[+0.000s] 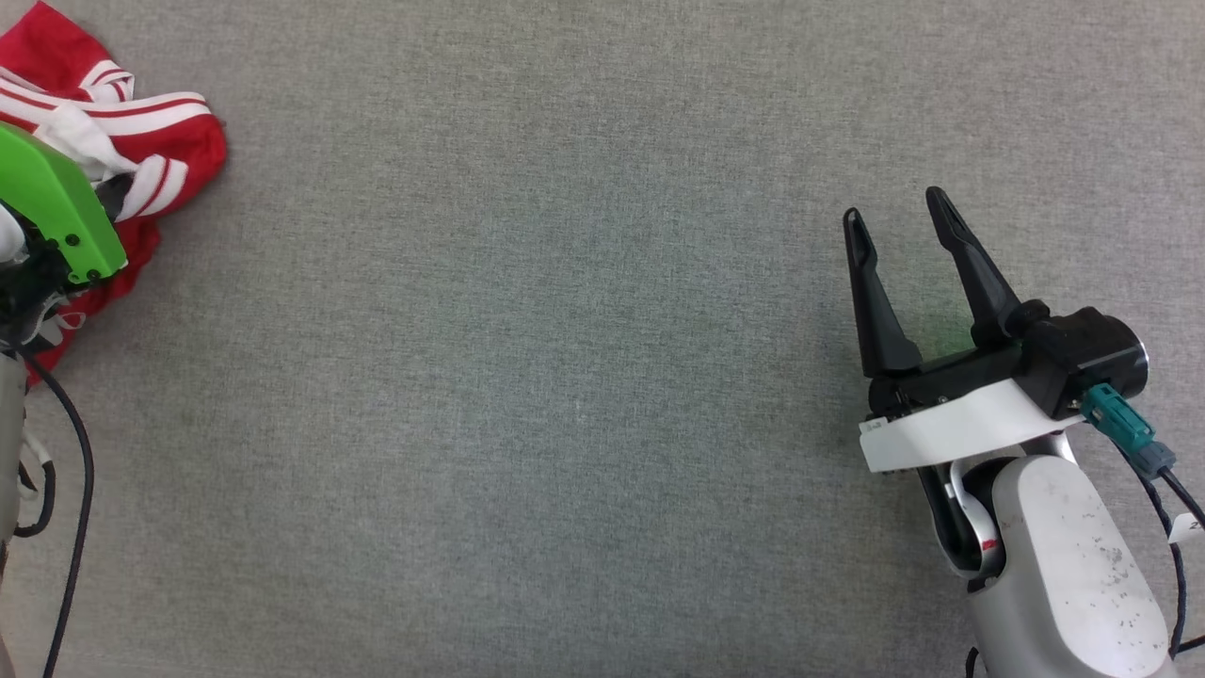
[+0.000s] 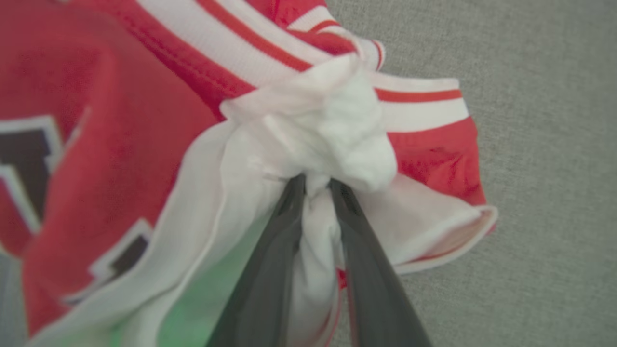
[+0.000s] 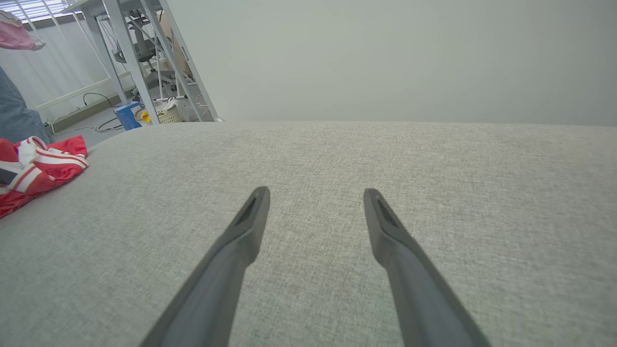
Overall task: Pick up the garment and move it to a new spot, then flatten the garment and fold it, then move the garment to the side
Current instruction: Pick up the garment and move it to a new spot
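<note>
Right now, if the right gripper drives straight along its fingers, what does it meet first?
Probably bare grey fabric surface ahead of the right gripper; depth unclear. The red jersey lies well off that line.

The garment (image 1: pixel 188 141) lies crumpled at the upper left corner of the grey, fabric-covered table (image 1: pixel 527 377), red with white striped trim. A green cover (image 1: pixel 52 202) at the left edge overlaps its lower part. At the right, the right gripper (image 1: pixel 894 207) points up the view, jaws spread apart over bare table.

Grey fabric surface (image 1: pixel 565 377) spreads wide; past its edge, a metal frame (image 3: pixel 127 58), a blue box (image 3: pixel 126 114) (possibly a bin), a pale basket (image 3: pixel 169 114).
</note>
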